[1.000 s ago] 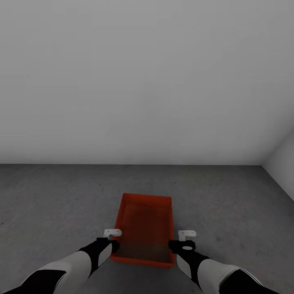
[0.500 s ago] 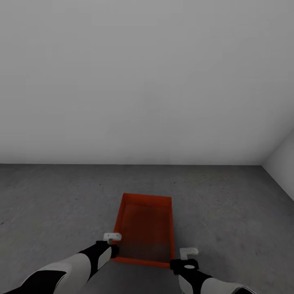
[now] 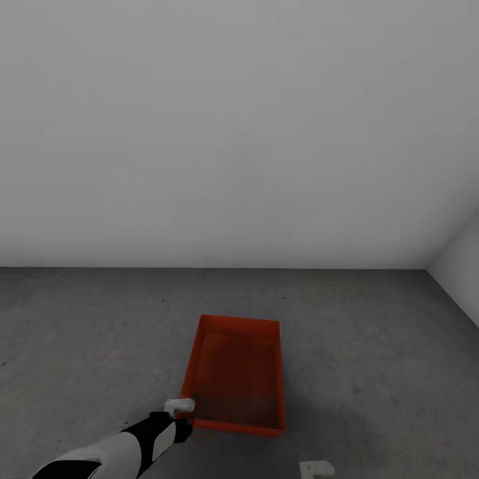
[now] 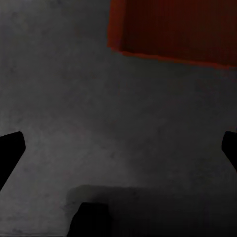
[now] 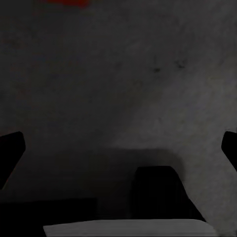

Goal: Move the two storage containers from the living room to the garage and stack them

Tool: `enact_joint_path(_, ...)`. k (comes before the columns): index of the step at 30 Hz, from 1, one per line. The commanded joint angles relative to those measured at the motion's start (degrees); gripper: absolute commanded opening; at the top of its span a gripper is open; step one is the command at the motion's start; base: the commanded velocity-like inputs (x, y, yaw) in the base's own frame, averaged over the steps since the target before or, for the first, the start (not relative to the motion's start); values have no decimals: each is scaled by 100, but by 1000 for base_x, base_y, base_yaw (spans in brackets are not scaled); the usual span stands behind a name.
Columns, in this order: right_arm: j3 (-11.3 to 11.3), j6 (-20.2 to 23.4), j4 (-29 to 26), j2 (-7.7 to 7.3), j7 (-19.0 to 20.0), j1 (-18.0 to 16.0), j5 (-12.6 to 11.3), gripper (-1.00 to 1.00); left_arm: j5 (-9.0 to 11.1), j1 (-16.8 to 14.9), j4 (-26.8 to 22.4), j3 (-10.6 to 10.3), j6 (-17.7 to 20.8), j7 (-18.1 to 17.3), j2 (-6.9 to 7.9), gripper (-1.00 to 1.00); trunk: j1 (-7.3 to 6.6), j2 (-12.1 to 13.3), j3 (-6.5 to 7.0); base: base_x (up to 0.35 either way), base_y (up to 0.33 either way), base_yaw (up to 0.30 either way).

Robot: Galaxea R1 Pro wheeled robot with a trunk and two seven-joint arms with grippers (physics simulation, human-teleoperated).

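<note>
One storage container [image 3: 234, 376] sits flat on the grey concrete floor [image 3: 372, 346] of the garage, its open side up, some way in front of the white wall [image 3: 239, 133]. My left claw [image 3: 179, 406] is just beside the near left corner of the container and, as far as I can see, not touching it. Of my right claw [image 3: 316, 469] I see only a white piece at the lower edge of the head view, apart from the container.

Both claws are released and hold nothing: in each wrist view the two dark fingertips [image 4: 11, 150] stand far apart at the sides of the picture, with bare floor between them.

I judge that the step in hand is to leave this container where it is and go for the second one (the picture suggests only one is here). To do this well, I should take my left arm straight back from the corner, without a sideways sweep, because the thin wall would slide easily on the concrete. The container should stay square and with free floor around it, so that the other can be lowered on top of it.

The head view gives the whole container and its place in the room. The left wrist view gives a close look at one corner of it [image 4: 173, 29] with the gap of floor before my fingers. In the right wrist view there is a small red strip [image 5: 61, 2] at the edge and the rough floor.
</note>
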Motion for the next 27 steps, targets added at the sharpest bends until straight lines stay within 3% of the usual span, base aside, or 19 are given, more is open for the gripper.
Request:
enact_joint_path(1,50,-37,15,0,0,70,-56,100,32,91,-3,-6,-8,20,33,100,-1,-2,-4,0,0,0)
enact_joint_path(6,58,-50,15,-27,8,412,-50,100,61,583,-3,0,-295,-132,210,100,-1,-2,-4,0,0,0)
enact_joint_path(13,67,-67,17,-55,10,837,-49,100,91,1030,-1,4,-392,-490,373,100,-1,-2,-4,0,0,0)
enact_joint_path(27,67,-96,17,-67,-5,932,-55,100,110,1128,5,5,-398,-527,492,100,-1,-2,87,0,0,0)
